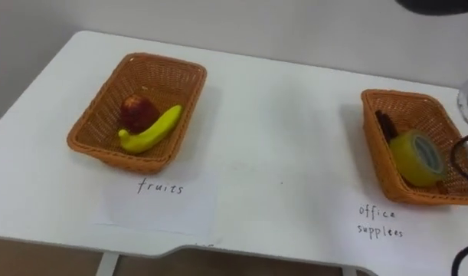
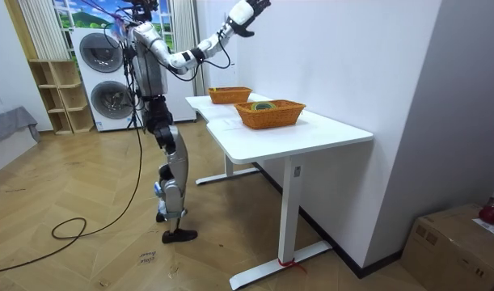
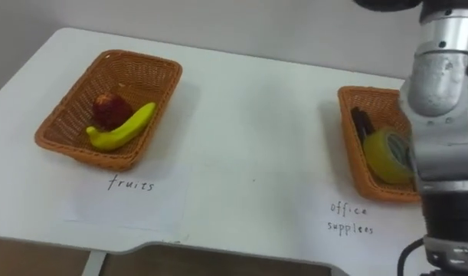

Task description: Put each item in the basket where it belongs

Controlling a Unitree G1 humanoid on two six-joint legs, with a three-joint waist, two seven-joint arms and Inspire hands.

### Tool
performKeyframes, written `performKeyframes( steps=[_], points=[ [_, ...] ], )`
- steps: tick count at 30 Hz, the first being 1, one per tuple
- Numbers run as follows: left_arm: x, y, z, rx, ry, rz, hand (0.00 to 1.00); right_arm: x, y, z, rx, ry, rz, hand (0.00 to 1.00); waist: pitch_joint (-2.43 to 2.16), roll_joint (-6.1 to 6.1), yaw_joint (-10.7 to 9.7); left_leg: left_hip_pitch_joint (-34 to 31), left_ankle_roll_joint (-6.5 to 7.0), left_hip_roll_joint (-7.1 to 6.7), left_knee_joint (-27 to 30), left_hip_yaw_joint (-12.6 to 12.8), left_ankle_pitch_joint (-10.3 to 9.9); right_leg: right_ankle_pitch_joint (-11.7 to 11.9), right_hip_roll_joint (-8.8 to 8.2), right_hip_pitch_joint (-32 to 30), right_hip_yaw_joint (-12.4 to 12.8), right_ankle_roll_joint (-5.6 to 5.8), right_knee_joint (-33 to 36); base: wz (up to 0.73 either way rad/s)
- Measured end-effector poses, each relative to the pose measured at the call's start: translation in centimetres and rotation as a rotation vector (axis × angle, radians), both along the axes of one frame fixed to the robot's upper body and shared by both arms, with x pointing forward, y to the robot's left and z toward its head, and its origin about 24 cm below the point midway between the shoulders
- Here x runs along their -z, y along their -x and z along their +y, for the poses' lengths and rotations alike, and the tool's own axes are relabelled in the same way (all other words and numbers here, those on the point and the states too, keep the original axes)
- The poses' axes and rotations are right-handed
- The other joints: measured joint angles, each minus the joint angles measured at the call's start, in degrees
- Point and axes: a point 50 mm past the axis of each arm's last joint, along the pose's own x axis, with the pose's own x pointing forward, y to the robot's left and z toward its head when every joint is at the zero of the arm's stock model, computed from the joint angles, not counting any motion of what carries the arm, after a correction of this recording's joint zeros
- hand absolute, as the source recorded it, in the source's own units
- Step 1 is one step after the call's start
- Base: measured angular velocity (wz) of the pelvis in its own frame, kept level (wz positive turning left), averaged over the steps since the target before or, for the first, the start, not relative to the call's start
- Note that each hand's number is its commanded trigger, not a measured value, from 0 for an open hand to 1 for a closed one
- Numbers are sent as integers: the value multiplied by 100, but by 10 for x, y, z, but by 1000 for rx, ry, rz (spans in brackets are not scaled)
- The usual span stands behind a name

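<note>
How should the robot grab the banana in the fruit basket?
Probably grip the banana round its middle, coming down from above. It lies slanted in the basket, the apple right beside it, and the basket walls would block a sideways reach.

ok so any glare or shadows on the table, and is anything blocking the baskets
left eye view: soft even light on the table, no glare, a faint shadow right of the fruit basket; right eye view: the robot's right arm hides the right side of the office supplies basket; room view: tabletop evenly lit, shade underneath.
</note>
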Motion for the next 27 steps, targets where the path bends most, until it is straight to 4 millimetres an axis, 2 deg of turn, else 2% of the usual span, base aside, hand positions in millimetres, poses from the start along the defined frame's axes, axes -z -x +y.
performKeyframes(
  steps=[1,5,10,16,20,24,26,27],
  points=[
    [0,1,1,-6,-4,0,0,-3,4,-9,25,-20,-18,0,-1,-14,-11,28,-8,20,2,41,-24,0,24,10,47,-1,1,-22],
    [-1,1,4,-7,-18,1,0,-9,11,-22,79,-45,-66,0,-5,-48,-204,31,-32,75,10,186,-53,8,71,-19,133,-12,-6,-15],
    [-5,-8,11,-58,-38,-74,0,6,30,-49,187,-79,-44,0,-28,-80,-438,38,-51,124,-1,290,-85,15,113,-65,196,-25,-4,-9],
    [-6,-19,11,-61,-54,-127,0,18,50,-67,310,-106,-62,0,-48,-77,-629,152,-68,158,-117,543,-99,22,162,-110,361,-37,4,-26],
    [-6,-23,10,-79,-45,-155,0,20,62,-79,383,-134,-92,0,-61,-91,-641,318,-77,176,-220,737,-123,23,209,-79,518,-38,20,-28],
    [-7,-18,12,-119,-50,-165,0,24,89,-97,505,-145,-146,0,-92,-116,-763,323,-83,206,-212,805,-169,23,238,-77,524,-39,6,-6],
    [-7,-14,14,-131,-54,-161,0,27,100,-105,563,-149,-160,0,-86,-122,-810,323,-86,210,-215,805,-171,23,244,-84,523,-39,5,0],
    [-7,-11,14,-133,-55,-154,0,28,106,-109,597,-152,-170,0,-68,-120,-872,317,-84,209,-216,797,-174,23,243,-86,519,-39,3,0]
  ],
)
